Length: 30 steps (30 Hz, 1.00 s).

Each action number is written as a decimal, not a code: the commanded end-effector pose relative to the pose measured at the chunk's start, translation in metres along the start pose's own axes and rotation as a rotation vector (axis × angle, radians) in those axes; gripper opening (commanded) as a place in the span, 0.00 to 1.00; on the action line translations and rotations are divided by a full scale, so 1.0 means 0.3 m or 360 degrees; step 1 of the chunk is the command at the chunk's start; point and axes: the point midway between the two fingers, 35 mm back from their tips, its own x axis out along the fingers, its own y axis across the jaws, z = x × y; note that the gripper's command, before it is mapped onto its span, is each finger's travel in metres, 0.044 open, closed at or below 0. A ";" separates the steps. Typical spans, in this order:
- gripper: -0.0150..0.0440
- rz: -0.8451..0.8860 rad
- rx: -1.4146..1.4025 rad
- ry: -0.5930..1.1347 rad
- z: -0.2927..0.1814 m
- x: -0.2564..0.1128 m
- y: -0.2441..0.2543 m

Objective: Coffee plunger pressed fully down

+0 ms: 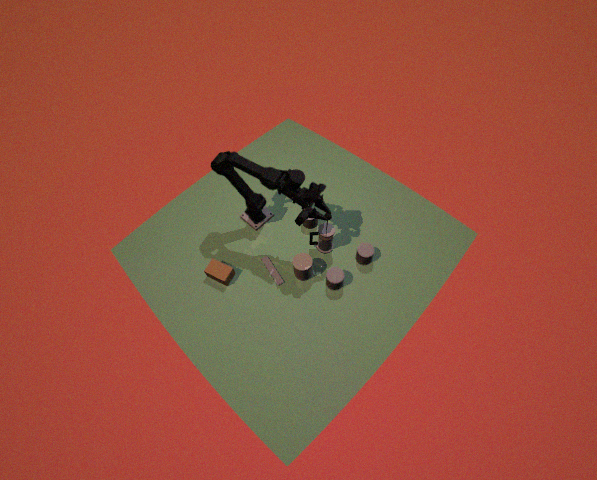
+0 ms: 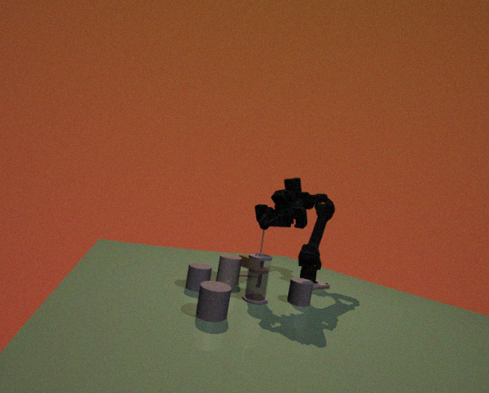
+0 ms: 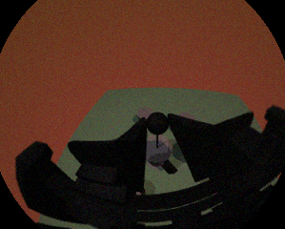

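The coffee press (image 1: 325, 242) (image 2: 257, 283) stands upright, a clear cylinder on a pale round base; its black handle (image 1: 313, 238) (image 3: 170, 166) sticks out at one side. The thin plunger rod (image 2: 262, 243) (image 3: 157, 139) rises well above the lid (image 2: 260, 256). The round black plunger knob (image 3: 157, 123) sits at the rod's top. My gripper (image 1: 328, 215) (image 2: 264, 226) (image 3: 156, 118) is shut on the knob, one finger on either side in the wrist view. In the top and exterior views the dark fingers mostly hide the knob.
A taller pale cylinder (image 1: 302, 267) (image 2: 228, 273) and shorter ones (image 1: 334, 278) (image 1: 365, 253) (image 2: 213, 300) stand around the press. Another short cylinder (image 1: 309, 222) (image 2: 300, 291) stands near the arm side. An orange block (image 1: 219, 271) and a flat pale bar (image 1: 272, 271) lie farther off.
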 end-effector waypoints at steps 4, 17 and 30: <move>0.45 0.0004 -0.0010 0.0115 -0.117 0.055 0.001; 0.45 0.0004 -0.0011 0.0115 -0.177 0.092 -0.001; 0.45 0.0004 -0.0011 0.0115 -0.186 0.122 -0.002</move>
